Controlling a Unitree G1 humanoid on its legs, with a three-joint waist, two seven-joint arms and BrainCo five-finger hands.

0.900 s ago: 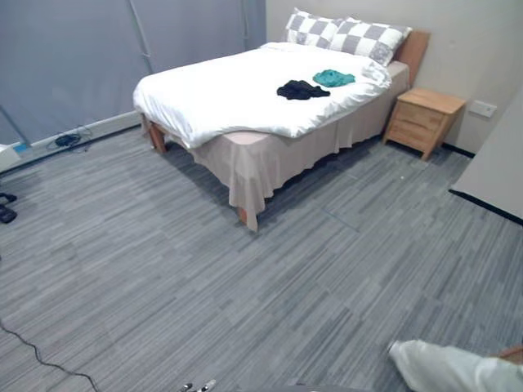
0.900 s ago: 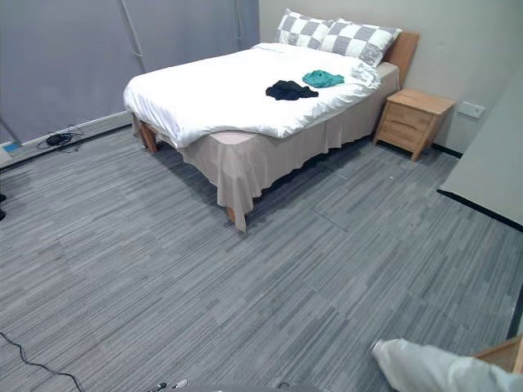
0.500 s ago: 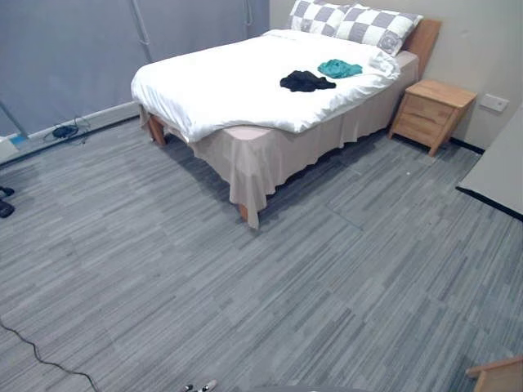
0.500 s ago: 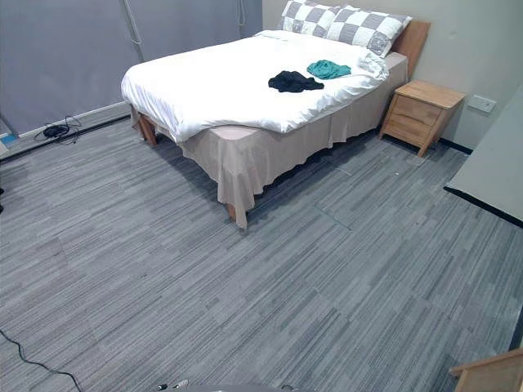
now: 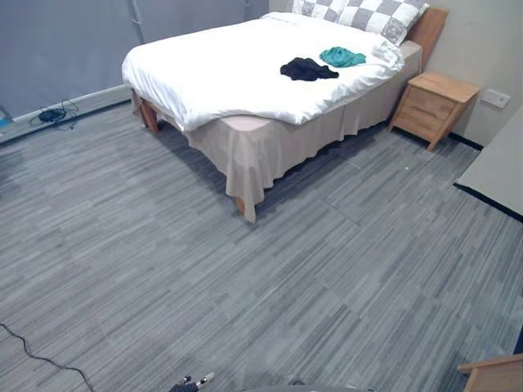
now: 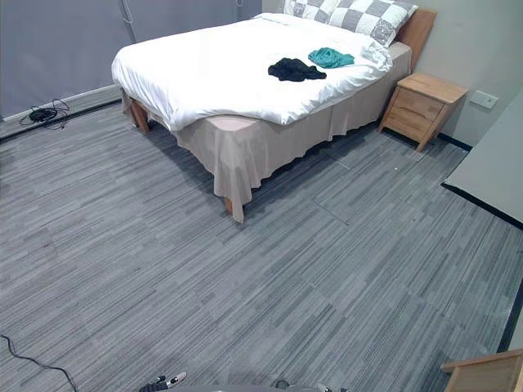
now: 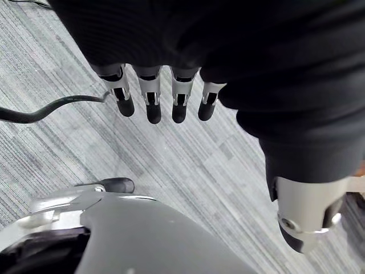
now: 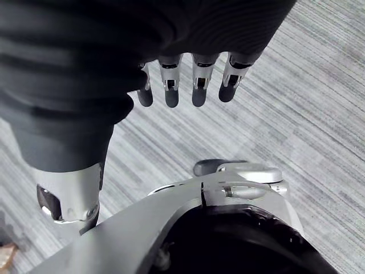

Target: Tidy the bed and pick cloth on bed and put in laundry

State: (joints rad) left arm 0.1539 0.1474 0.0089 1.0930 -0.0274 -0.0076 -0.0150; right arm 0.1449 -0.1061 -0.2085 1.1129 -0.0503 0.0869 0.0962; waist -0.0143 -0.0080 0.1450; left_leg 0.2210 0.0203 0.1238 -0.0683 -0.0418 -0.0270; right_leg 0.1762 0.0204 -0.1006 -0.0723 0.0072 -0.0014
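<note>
Grey striped floor (image 5: 245,269) lies wide between the robot and the bed (image 5: 237,77), so the approach seems in hand, and the next move calls for walking to the bed's side. On the bed's white cover, near its checked pillows (image 6: 359,15), a black cloth (image 5: 308,69) lies just beside a teal cloth (image 5: 341,56). The left hand (image 7: 153,105) and right hand (image 8: 171,85) hang loose-fingered, holding nothing.

The checked pillows (image 5: 368,12) are cut by the top edge, a wooden piece (image 5: 498,377) is cropped at the lower right corner, and the skirt (image 5: 278,147) hides the underside of the bed (image 5: 229,73).
</note>
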